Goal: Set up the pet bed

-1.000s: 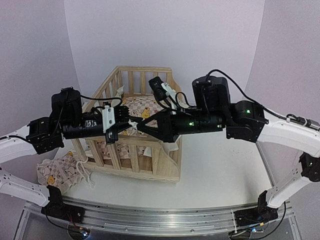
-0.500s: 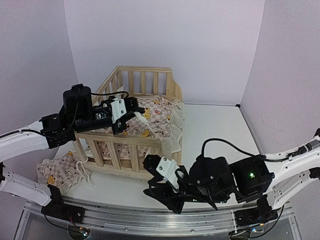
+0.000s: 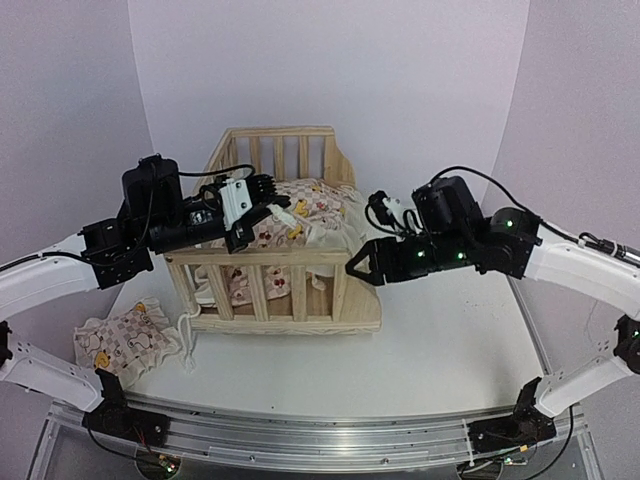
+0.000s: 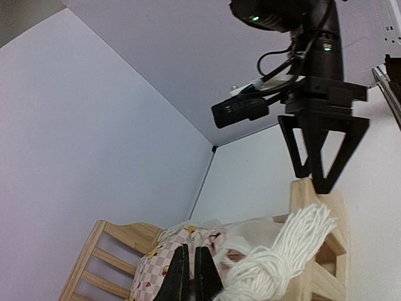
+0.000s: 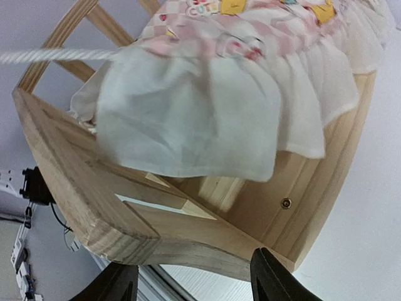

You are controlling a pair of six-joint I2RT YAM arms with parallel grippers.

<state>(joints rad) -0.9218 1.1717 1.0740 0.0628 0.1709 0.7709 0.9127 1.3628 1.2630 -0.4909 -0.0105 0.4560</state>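
The pet bed's pine frame (image 3: pixel 300 262) stands left of centre. Its cream ruffled cushion (image 3: pixel 312 208) in pink checks lies on top and hangs over the right end (image 5: pixel 207 119). My left gripper (image 3: pixel 268 203) is over the cushion's left part, shut on its tie-string. A white tie-string tassel (image 4: pixel 276 257) bunches beside the fingers. My right gripper (image 3: pixel 362 266) is open at the frame's right front corner (image 5: pixel 125 219), with one finger (image 5: pixel 272 279) on each side below the wood and nothing held. It also shows in the left wrist view (image 4: pixel 319 157).
A second checked cloth piece with ducks (image 3: pixel 120 340) lies on the table at the front left, its string (image 3: pixel 185 335) trailing toward the frame. Walls close in behind and on both sides. A metal rail (image 3: pixel 320 440) runs along the near edge.
My right arm swung from the near edge to the frame's right end, and its jaws opened. The frame now sits squarer to the front. My left gripper stayed on the cushion's tie-string.
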